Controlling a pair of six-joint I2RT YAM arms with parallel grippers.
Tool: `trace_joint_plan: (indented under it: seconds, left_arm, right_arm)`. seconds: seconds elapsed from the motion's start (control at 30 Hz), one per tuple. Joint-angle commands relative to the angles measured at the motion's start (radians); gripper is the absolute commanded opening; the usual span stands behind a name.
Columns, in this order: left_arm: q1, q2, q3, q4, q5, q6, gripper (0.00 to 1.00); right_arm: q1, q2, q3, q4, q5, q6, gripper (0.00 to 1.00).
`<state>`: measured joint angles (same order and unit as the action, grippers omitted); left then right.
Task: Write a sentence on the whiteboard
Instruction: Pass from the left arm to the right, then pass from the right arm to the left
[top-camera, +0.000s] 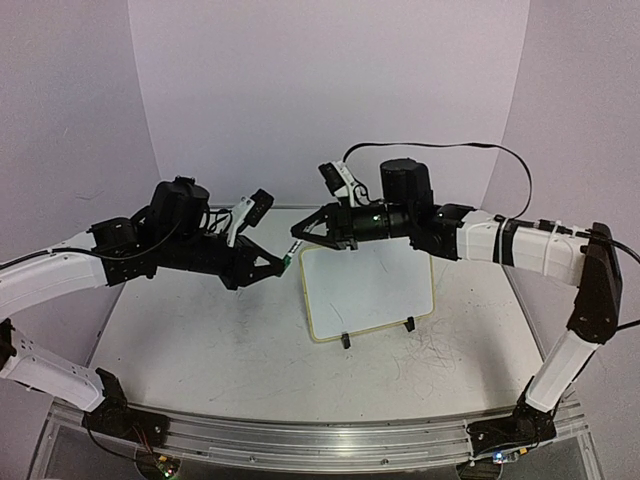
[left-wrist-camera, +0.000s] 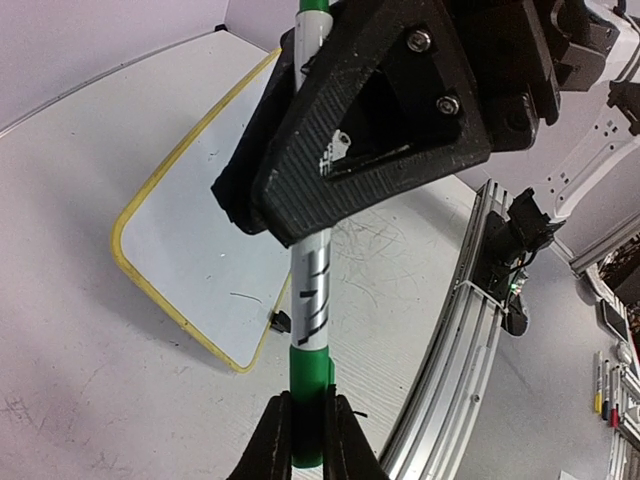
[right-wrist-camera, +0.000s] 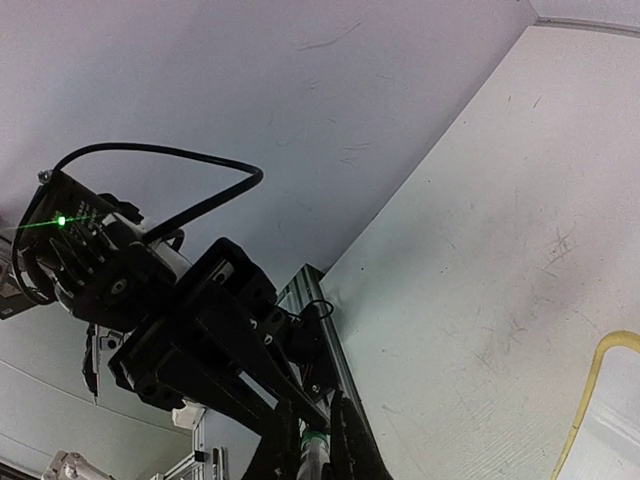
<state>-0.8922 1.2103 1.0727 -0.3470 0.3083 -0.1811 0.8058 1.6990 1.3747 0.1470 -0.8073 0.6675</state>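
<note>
The whiteboard (top-camera: 370, 290) leans on its two black clip feet at mid-table; its face looks blank and no green sentence shows on it. It also shows in the left wrist view (left-wrist-camera: 190, 235), with only a faint short mark. A marker (left-wrist-camera: 312, 290) with a white barrel and green cap hangs between both grippers above the board's left corner. My left gripper (left-wrist-camera: 308, 402) is shut on the green cap. My right gripper (top-camera: 300, 236) is shut on the barrel's other end, seen in the right wrist view (right-wrist-camera: 312, 408) around the marker (right-wrist-camera: 314, 442).
The table (top-camera: 200, 340) is scuffed, with scribble marks at the front right. An aluminium rail (top-camera: 320, 440) runs along the near edge. Purple walls close in the back and sides. Spare markers (left-wrist-camera: 606, 385) lie off the table.
</note>
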Motion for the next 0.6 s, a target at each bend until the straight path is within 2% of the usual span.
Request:
trace_joint_plan:
  seconds: [0.0,0.1,0.2,0.33,0.57]
  left_arm:
    - [-0.005,-0.016,-0.003,0.066,0.029,-0.011,0.21]
    - [-0.005,-0.010,-0.023,0.117,0.086,-0.036,0.41]
    - [-0.005,0.003,-0.043,0.188,0.165,-0.077,0.50]
    - [-0.005,0.022,-0.073,0.321,0.255,-0.147,0.55]
    - [-0.005,0.079,-0.071,0.464,0.313,-0.219,0.53]
  right_arm:
    - [-0.014,-0.099,-0.075,0.082,0.017,-0.025,0.00]
    - [-0.016,-0.144,-0.120,0.090,0.045,-0.057,0.00]
    - [-0.016,-0.192,-0.172,0.117,0.068,-0.082,0.00]
    - [-0.016,-0.248,-0.225,0.160,0.082,-0.088,0.00]
    - [-0.016,-0.285,-0.274,0.220,0.073,-0.068,0.00]
